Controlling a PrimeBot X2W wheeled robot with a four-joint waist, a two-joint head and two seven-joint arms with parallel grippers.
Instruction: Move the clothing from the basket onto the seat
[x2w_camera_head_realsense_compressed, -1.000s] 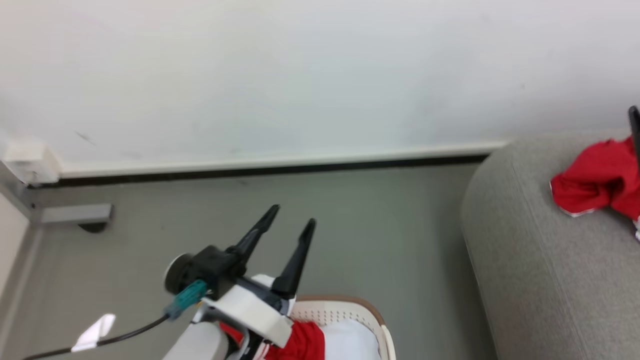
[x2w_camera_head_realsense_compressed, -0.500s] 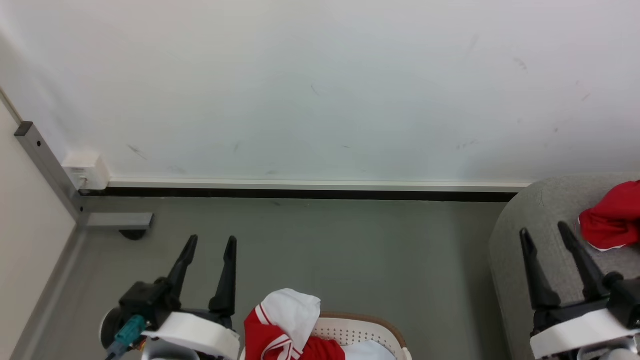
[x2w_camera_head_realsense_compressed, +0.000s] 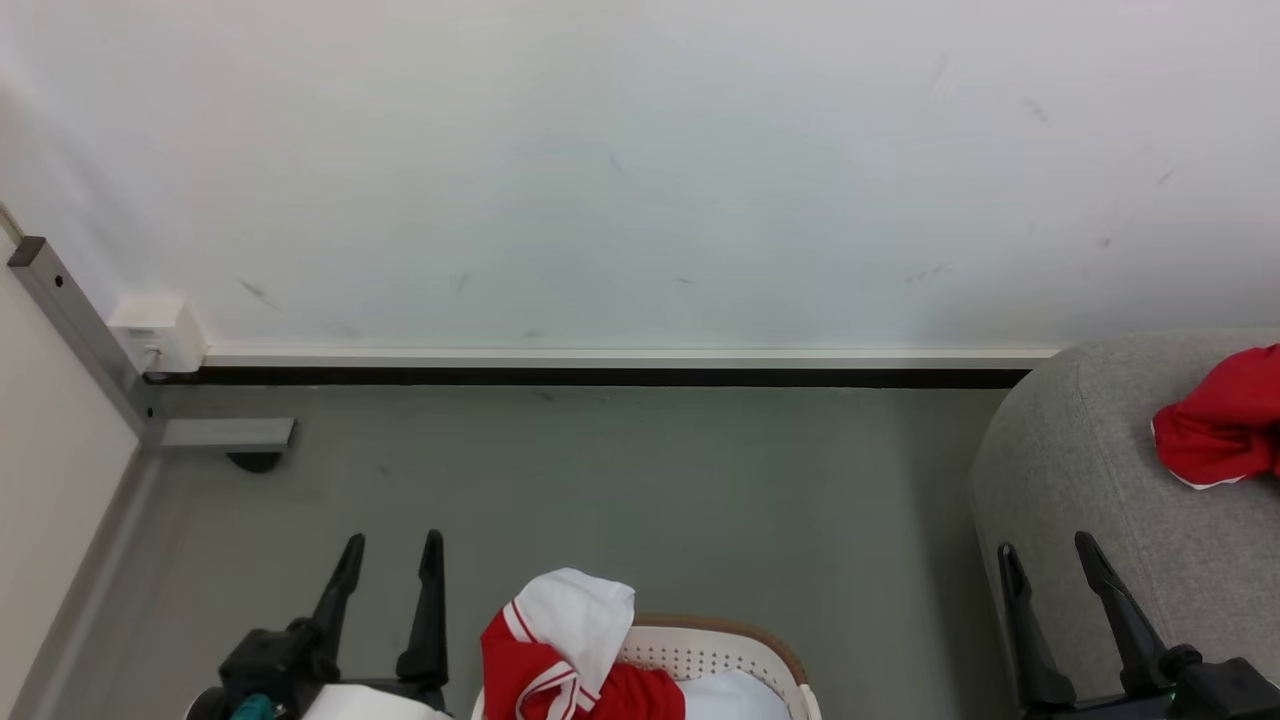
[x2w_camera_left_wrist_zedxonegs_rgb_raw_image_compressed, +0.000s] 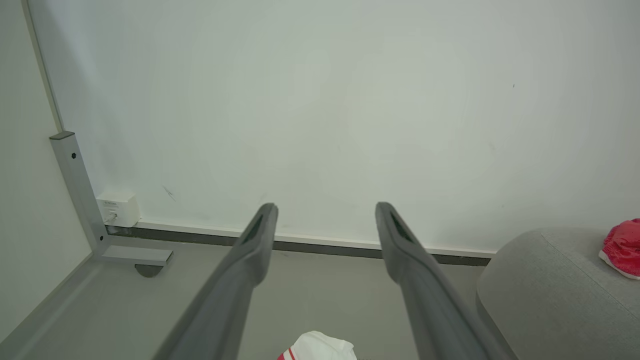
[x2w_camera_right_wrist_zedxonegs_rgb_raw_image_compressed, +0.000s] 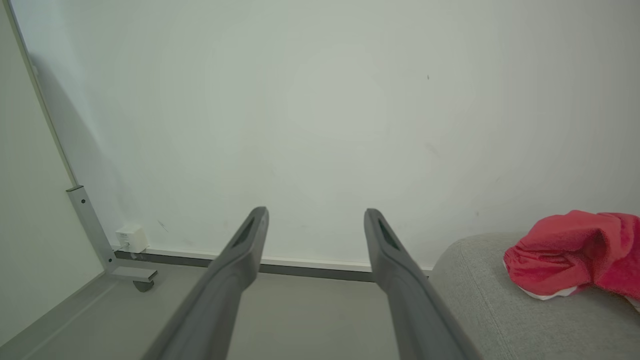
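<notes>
Head view: looks down on a bare grey floor meeting a white wall along a pale skirting board with a dark strip beneath. At far left, a grey metal post slanting up the wall, a small white box beside it and a short grey foot bar on the floor. At right, the rounded end of the light-grey fabric seat, close to the wall.

Clothing heaped in the basket at bottom centre: red cloth with white stripes, a white fold standing up above the left side of the rim, more red and plain white lower inside. Basket cream-white, dotted with small holes, brown along the rim, on the floor left of the seat and apart from it. Red garment already on the seat, crumpled, with a thin white edge underneath.

Left gripper at lower left just beside the basket, fingers spread wide, holding nothing. Right gripper at lower right in front of the seat, likewise spread and empty. Both clear of the cloth.
</notes>
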